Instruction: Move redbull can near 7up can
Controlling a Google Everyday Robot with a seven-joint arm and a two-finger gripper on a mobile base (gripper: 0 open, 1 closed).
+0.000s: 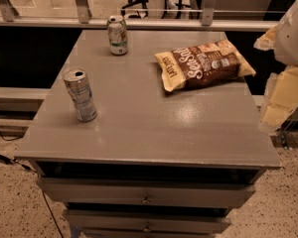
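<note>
Gripper (pixel 274 114), pale cream, hangs at the right edge of the view, just off the right side of the flat grey tabletop (pixel 154 128); it is fully open. The white arm (pixel 295 31) above it comes down from the upper right corner, well apart from both cans. Nearest it lies a crinkled brown and yellow snack bag (pixel 203 63). The short white-and-green 7up can (pixel 117 35) stands upright at the back, just left of centre. The tall, slim, silver-grey metal redbull can (pixel 79 94) stands upright near the left edge, closer to the front. It is probably light, thin-walled, smooth and easily tipped; a grasp across its middle looks safest.
</note>
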